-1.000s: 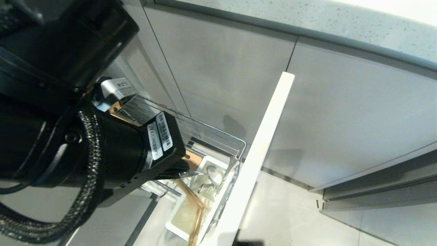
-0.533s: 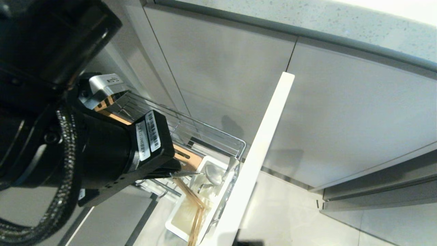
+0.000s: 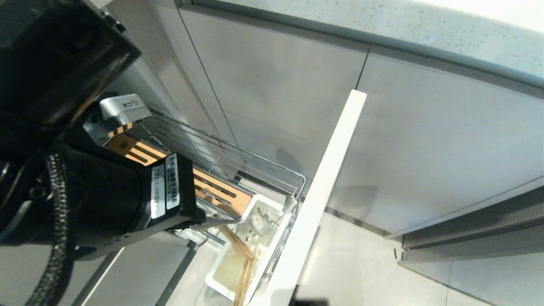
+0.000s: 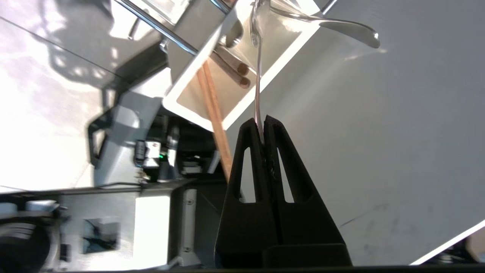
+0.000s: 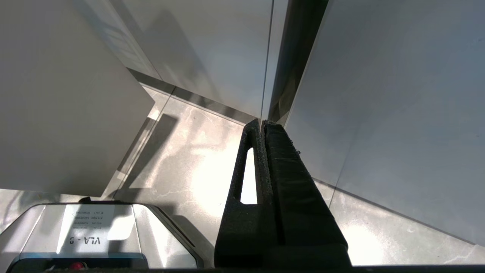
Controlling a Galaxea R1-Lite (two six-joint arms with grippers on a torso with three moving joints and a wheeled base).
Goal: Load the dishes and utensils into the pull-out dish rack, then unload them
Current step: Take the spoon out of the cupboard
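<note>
Grey cabinet fronts (image 3: pixel 276 85) back our pull-out dish rack (image 3: pixel 238 187); our left pincer (image 4: pixel 263 123) pinches the slim silver spoon (image 4: pixel 258 76) above its white tub (image 4: pixel 227 110), beside light-brown chopsticks (image 4: pixel 216 113); right pincer (image 5: pixel 262 125) closed, empty.

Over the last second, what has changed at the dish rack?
The left pincer, shut on the spoon handle, has drawn back toward the left of the head view, baring more of the wooden board; the spoon bowl stays in the white tub. Chopsticks, rack and front panel unchanged.
</note>
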